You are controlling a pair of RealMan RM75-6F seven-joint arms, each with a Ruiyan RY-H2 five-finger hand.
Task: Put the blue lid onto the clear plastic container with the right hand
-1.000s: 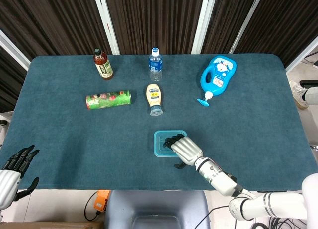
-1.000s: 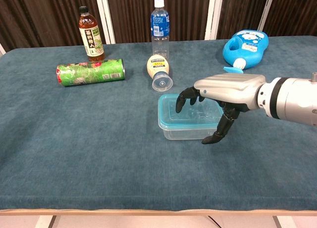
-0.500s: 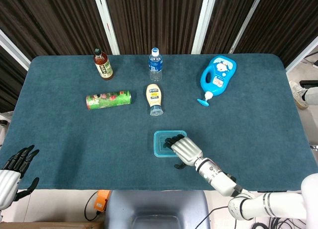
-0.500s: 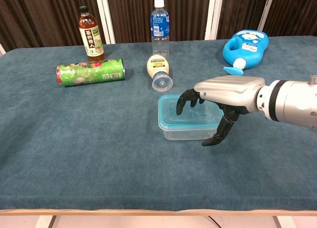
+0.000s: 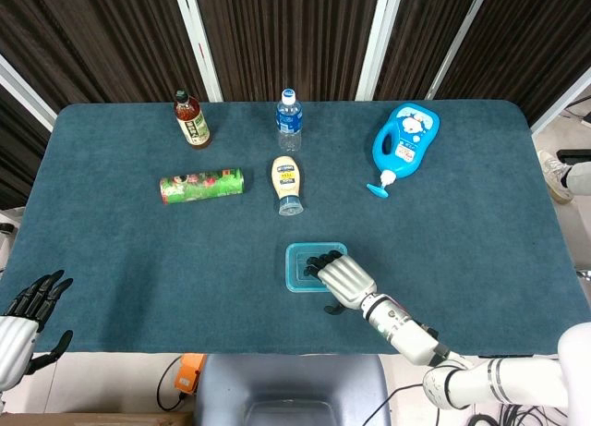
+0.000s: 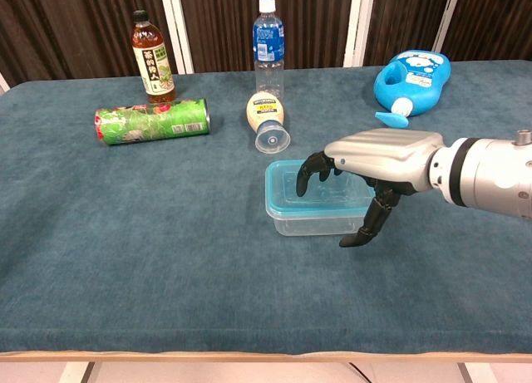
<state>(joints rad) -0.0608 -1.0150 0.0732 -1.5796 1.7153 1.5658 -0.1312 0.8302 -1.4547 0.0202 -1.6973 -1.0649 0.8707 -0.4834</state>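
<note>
Blue lid (image 6: 287, 202) sits on the container (image 6: 312, 221), right robot hand (image 6: 374, 163) spread over it, fingertips down

On the surface (image 5: 138, 260), the container (image 6: 291, 213) sits near the middle, toward the near edge, with the lid (image 6: 283, 196) on top of it. The right hand (image 6: 370, 163) reaches in from the right and lies over the lid's right part, fingers (image 6: 312, 167) curled down onto it and the thumb (image 6: 370, 225) hanging at the container's right end. Just beyond the container lies the squeeze bottle (image 5: 287, 184), cap pointing near. Farther back stands the water bottle (image 5: 289, 119). Left of the squeeze bottle lies the can (image 5: 201, 185) on its side; behind it stands the tea bottle (image 5: 191, 119). At the far right lies the detergent bottle (image 5: 404, 144). The left hand (image 5: 23, 320) rests off the near-left corner.
</note>
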